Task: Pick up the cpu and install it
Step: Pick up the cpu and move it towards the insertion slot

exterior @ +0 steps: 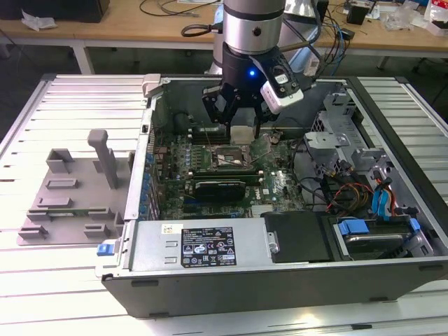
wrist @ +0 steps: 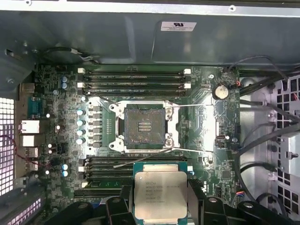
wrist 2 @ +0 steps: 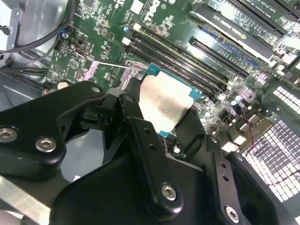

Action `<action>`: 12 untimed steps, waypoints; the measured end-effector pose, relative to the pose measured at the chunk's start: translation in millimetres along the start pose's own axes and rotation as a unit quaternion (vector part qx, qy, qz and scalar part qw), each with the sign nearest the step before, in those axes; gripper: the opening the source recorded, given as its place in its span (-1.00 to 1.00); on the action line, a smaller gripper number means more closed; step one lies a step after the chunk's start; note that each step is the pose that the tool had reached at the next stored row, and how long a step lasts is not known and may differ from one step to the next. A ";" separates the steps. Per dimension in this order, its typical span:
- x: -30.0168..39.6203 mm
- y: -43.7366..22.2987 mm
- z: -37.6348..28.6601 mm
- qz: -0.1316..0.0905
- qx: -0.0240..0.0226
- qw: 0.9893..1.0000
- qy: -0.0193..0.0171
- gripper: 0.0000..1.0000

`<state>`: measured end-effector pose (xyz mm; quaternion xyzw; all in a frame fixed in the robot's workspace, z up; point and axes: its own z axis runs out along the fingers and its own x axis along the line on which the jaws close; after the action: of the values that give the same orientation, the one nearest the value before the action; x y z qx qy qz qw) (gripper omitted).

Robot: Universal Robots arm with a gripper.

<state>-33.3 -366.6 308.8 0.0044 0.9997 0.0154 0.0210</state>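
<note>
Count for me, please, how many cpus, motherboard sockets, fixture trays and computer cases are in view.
Square silver-topped cpu, clamped in the black gripper: 1
Square black-framed motherboard socket, empty: 1
Grey plastic fixture tray: 1
Open grey metal computer case: 1
Total: 4

On my exterior view the light is bright and even from above, so the pale slatted bench (exterior: 63, 105) looks almost white, while the inside of the open computer case (exterior: 147, 245) sits in shade. In the second wrist view, glare washes out the metal top of the cpu (wrist 2: 164, 105). In both wrist views the vent grille (wrist 2: 276, 154) (wrist: 5, 140) blooms purple-white.
</note>
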 end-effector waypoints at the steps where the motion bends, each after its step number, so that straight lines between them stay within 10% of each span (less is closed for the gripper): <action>1: 0.1 0.2 1.8 0.000 0.000 1.000 0.000 0.09; 6: 3.5 4.6 9.9 0.000 0.000 1.000 0.000 0.09; 12: 5.6 25.3 19.3 0.000 0.000 1.000 0.000 0.09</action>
<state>-37.9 -340.7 290.0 0.0045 0.9996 0.0155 0.0211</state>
